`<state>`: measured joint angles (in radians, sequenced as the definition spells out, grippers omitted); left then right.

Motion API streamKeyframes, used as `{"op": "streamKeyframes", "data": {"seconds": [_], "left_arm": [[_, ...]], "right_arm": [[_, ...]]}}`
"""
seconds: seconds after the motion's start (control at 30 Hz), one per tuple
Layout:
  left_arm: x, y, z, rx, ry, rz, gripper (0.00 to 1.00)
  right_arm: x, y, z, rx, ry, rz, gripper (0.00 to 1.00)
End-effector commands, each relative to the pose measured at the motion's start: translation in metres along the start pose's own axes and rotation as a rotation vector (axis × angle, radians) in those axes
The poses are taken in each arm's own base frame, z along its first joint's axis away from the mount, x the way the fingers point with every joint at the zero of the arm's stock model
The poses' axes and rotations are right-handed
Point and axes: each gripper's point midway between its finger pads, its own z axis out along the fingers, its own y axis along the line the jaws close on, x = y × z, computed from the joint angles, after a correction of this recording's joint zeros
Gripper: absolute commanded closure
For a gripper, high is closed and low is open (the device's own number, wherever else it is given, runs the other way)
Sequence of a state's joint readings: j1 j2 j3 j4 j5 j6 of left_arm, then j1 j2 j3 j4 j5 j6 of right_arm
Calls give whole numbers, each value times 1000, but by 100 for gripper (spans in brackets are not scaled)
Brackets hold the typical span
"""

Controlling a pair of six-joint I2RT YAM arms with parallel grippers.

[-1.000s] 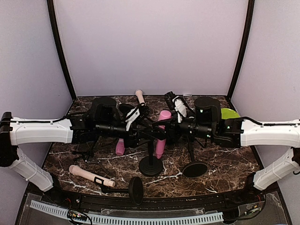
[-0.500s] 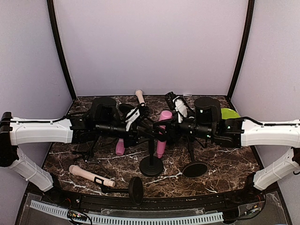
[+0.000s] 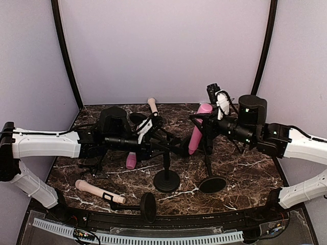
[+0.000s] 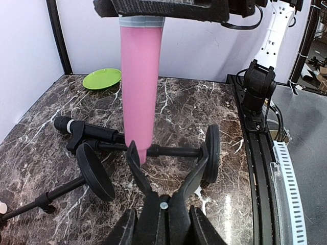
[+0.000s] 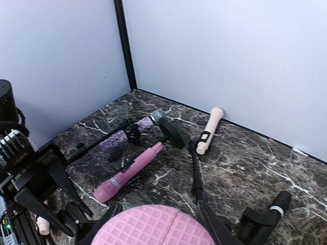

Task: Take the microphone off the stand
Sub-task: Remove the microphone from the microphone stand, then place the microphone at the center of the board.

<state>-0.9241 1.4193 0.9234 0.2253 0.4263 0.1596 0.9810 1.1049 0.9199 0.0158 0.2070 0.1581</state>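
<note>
The pink microphone (image 3: 196, 133) hangs tilted in the air, head up, with my right gripper (image 3: 208, 122) shut on it just below the head. In the right wrist view its gridded pink head (image 5: 156, 227) fills the gap between my fingers (image 5: 217, 227). Its tail (image 4: 140, 148) sits just above the left prong of the stand's black forked clip (image 4: 202, 168). The stand (image 3: 166, 179) is upright on its round base. My left gripper (image 3: 175, 148) is shut on the neck of that clip (image 4: 163, 214).
A second pink microphone (image 3: 131, 161) lies on the marble left of the stand. A beige one (image 3: 152, 105) lies at the back. A stand with a beige microphone (image 3: 97, 191) lies front left. Another stand (image 3: 212, 184) lies on its side at right. A green plate (image 4: 102, 79) sits far right.
My right gripper has lifted the pink microphone up and to the right, out of the stand's clip. The left arm has stayed at the stand.
</note>
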Motion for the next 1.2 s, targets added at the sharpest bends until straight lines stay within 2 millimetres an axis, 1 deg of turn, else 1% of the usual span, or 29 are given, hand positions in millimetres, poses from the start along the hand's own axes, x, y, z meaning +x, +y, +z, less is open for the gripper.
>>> {"op": "streamKeyframes", "data": {"seconds": [0.0, 0.07, 0.13, 0.23, 0.3, 0.43, 0.5, 0.57, 0.6, 0.63, 0.67, 0.7, 0.77, 0.97, 1.07, 1.1, 1.17], "left_arm": [[-19, -5, 0, 26, -95, -10, 94], [-27, -4, -2, 18, -130, 3, 95], [-29, -3, 0, 18, -138, 7, 94], [-25, -4, 5, 36, -119, 0, 94], [-18, -6, 9, 58, -99, -11, 93], [-8, -12, 13, 97, -73, -30, 87], [-7, -12, 13, 97, -67, -36, 79], [-6, -11, 13, 89, -61, -38, 60], [-7, -11, 11, 87, -64, -36, 55], [-10, -11, 9, 81, -69, -34, 46], [-11, -10, 8, 78, -72, -33, 42], [-15, -10, 5, 72, -81, -30, 36], [-21, -12, 0, 73, -98, -20, 30], [-39, -17, -17, 63, -162, -1, 21], [-51, -14, -25, 41, -191, -8, 17], [-59, -12, -30, 26, -206, -10, 16], [-67, 0, -39, -7, -222, -45, 13]], "right_arm": [[-6, -44, -19, 153, 8, -10, 65], [-2, -66, -29, 230, 33, 0, 65], [6, -88, -40, 297, 60, 21, 64], [23, -123, -53, 409, 112, 66, 64], [35, -142, -57, 458, 163, 100, 64], [59, -173, -62, 539, 260, 172, 65], [70, -184, -62, 562, 299, 202, 64], [80, -195, -63, 583, 334, 226, 64], [85, -200, -64, 598, 352, 235, 65], [89, -205, -65, 612, 369, 243, 64], [92, -210, -67, 628, 384, 250, 64], [96, -214, -69, 643, 398, 256, 64], [102, -222, -74, 674, 428, 265, 64], [124, -234, -82, 742, 516, 271, 63], [134, -237, -76, 736, 539, 284, 63], [137, -238, -73, 730, 545, 290, 63], [144, -243, -67, 731, 559, 294, 62]]}}
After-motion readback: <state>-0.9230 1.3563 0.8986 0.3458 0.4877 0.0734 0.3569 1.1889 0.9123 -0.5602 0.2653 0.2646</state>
